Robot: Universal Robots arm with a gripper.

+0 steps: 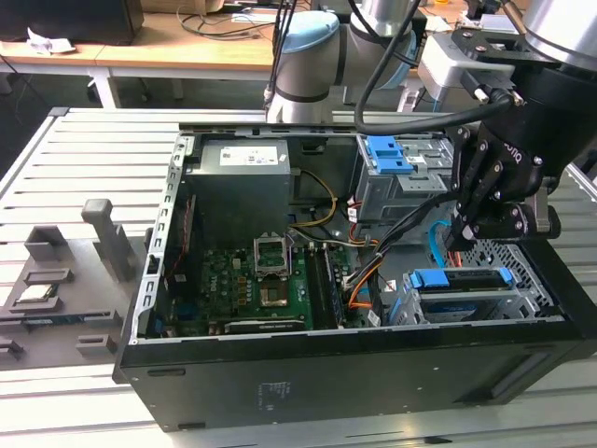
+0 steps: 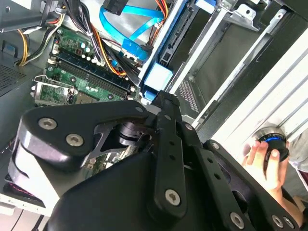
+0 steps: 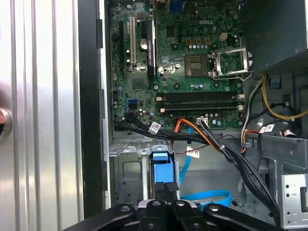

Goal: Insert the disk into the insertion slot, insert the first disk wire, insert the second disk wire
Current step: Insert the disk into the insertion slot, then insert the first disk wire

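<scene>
The disk (image 1: 462,278), in a blue bracket, lies inside the insertion slot (image 1: 466,306), a low grey perforated cage at the exterior view's right of the open computer case. My gripper (image 1: 464,233) hangs just above the disk's end. In the first wrist view the gripper (image 3: 166,188) is shut, fingertips together over the blue bracket end (image 3: 161,166). The first disk wire (image 3: 208,138), a red and orange bundle, runs loose beside the slot. The second disk wire (image 3: 208,196), a flat light-blue cable, loops on the case floor near the fingers. The light-blue cable (image 2: 127,21) lies beyond the gripper (image 2: 161,96).
A taller grey cage with a blue latch (image 1: 392,159) stands behind the slot. The motherboard (image 3: 192,57) and thick black cables (image 3: 240,163) fill the case middle. A person's hand (image 2: 264,159) rests on a round controller outside the case. Grey fixtures (image 1: 103,238) sit on the slatted table.
</scene>
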